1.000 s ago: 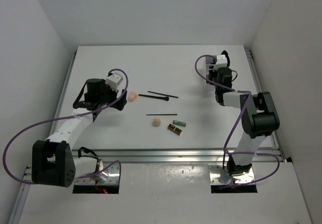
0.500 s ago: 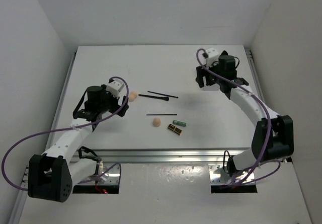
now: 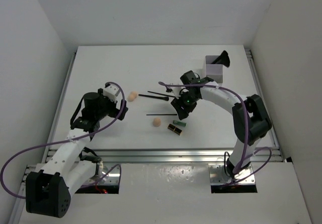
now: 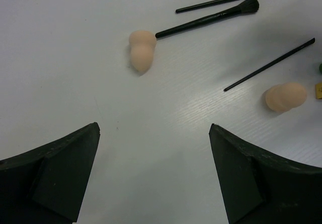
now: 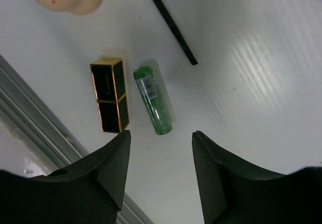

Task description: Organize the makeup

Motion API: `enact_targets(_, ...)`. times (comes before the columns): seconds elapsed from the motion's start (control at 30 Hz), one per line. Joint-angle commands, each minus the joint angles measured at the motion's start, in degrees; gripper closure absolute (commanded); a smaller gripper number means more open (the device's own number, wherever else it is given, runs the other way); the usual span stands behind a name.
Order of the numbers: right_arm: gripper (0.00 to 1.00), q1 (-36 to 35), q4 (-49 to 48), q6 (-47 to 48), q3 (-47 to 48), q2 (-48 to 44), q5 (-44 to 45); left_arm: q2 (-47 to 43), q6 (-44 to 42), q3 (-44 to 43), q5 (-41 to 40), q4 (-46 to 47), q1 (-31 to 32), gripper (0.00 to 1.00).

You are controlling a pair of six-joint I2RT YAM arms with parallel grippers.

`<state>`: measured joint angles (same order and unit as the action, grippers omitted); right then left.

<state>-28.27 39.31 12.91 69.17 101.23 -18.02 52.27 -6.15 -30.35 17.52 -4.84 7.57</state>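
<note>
Now left gripper [image 4: 153, 128] gapes empty; right gripper [image 5: 161, 136], parted, seemingly hovers above the green tube [image 5: 152, 102].

Robotics lab, white walled table [image 3: 126, 63], aluminium mounting rail [image 3: 166, 155]

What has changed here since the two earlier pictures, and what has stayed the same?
The right pincer swung from above the translucent white box at the far right to the table's middle; it now hangs open near the green tube beside the black-gold lipstick. The left pincer, open, drew back slightly from the peach egg-shaped sponge. Nothing lying on the table moved.
</note>
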Motion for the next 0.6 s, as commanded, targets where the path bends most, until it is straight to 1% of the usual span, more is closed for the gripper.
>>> enact_targets(0.0, 0.47, -1.17, 3.49, 3.7, 2.46, 0.72, -0.43, -1.82, 1.76, 0.73, -0.64, 0.89, 0.07, 0.04)
enact_targets(0.13, 0.46, -2.58, 2.53, 3.27, -0.69, 1.34, -1.14, -2.44, 2.37, 1.26, -0.64, 0.89, 0.07, 0.04)
enact_targets(0.3, 0.46, -3.63, -3.53, 0.11, -4.38, 1.6, 3.16, -2.96, 2.37, 1.78, -1.17, 0.89, 0.07, 0.04)
enact_targets(0.33, 0.48, -3.98, -5.71, -0.33, -4.48, 2.12, 4.21, -2.96, 2.37, 1.78, -1.17, 0.89, 0.07, 0.04)
enact_targets(0.47, 0.52, -4.43, -8.02, -1.83, -2.82, 4.23, 7.2, -2.96, 2.37, 1.78, -1.69, 0.89, 0.07, 0.04)
enact_targets(0.57, 0.52, -4.51, -9.51, -2.27, -2.55, 5.37, 7.74, -3.49, 2.37, 1.78, -1.7, 0.89, -0.45, 0.04)
